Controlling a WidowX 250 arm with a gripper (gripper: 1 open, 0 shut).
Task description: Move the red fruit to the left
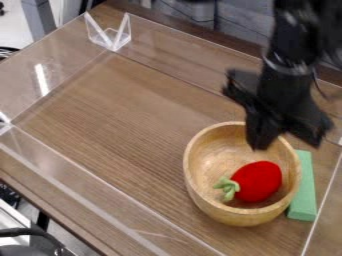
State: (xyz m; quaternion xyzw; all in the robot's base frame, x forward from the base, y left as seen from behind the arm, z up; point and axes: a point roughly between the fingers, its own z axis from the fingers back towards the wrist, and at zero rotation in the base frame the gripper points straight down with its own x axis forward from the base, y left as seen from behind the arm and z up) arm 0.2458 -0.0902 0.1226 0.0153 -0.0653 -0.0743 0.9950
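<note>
There is one red fruit (258, 180), one wooden bowl (203, 160), one green block (305, 190) and one robot gripper (271, 128), all on a single wood-grain table (120, 120) that is fenced by low clear plastic walls (60, 55). The red fruit is a small, matte, oval toy, bright red over nearly its whole surface, with a green leafy stem poking out at its lower left end. It lies on its side inside the bowl, toward the bowl's right half, resting against the bottom and close to the inner wall; it takes up only part of the bowl's hollow. The bowl is round, light tan, and sits near the right front corner of the table. The green block is flat, light green and rectangular; it lies just outside the bowl's right rim, between the bowl and the clear wall. The gripper is black and blurred; it hangs above the bowl's far right rim, pointing down, apart from the fruit and holding nothing. Its fingers are spread open. The left and middle stretch of the table shows only bare wood grain.
</note>
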